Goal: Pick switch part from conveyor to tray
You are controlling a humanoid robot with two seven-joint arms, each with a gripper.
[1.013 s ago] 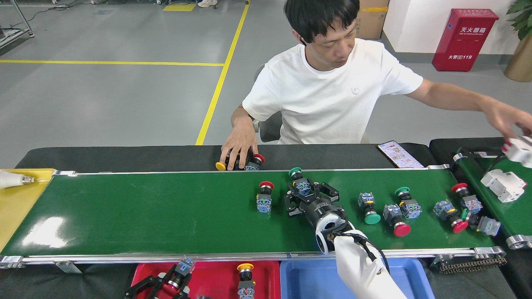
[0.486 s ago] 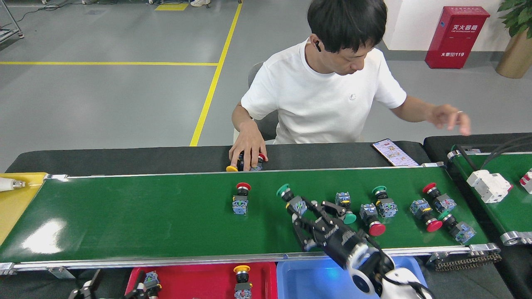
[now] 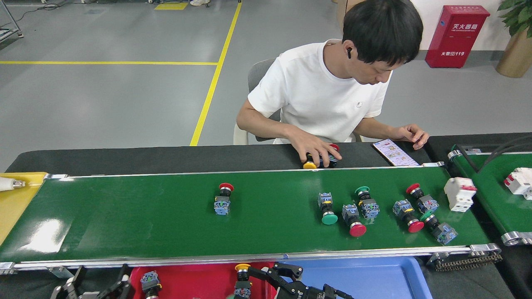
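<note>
The conveyor (image 3: 124, 220) carries several switch parts: a red-capped one (image 3: 223, 198) alone near the middle, and a cluster on the right with a green-capped one (image 3: 326, 207) and a red-capped one (image 3: 353, 220). The red tray (image 3: 199, 276) at the bottom edge holds a yellow-capped switch part (image 3: 242, 278) and another (image 3: 149, 282). My right gripper (image 3: 272, 272) hangs low over the tray's right end beside the yellow-capped part, jaws apart, nothing seen between them. My left gripper (image 3: 95, 285) sits just left of the tray, open and empty.
A person sits behind the belt, one hand (image 3: 316, 151) on switch parts on the black table, the other by a phone (image 3: 395, 152). A blue bin (image 3: 374, 278) adjoins the tray, a yellow bin (image 3: 16, 203) lies far left. A white breaker (image 3: 459, 194) stands at the belt's right end.
My right gripper left the belt and came to the tray's right end; the green-capped part it was at is gone from the belt. The belt's parts drifted left. The person's hand moved right.
</note>
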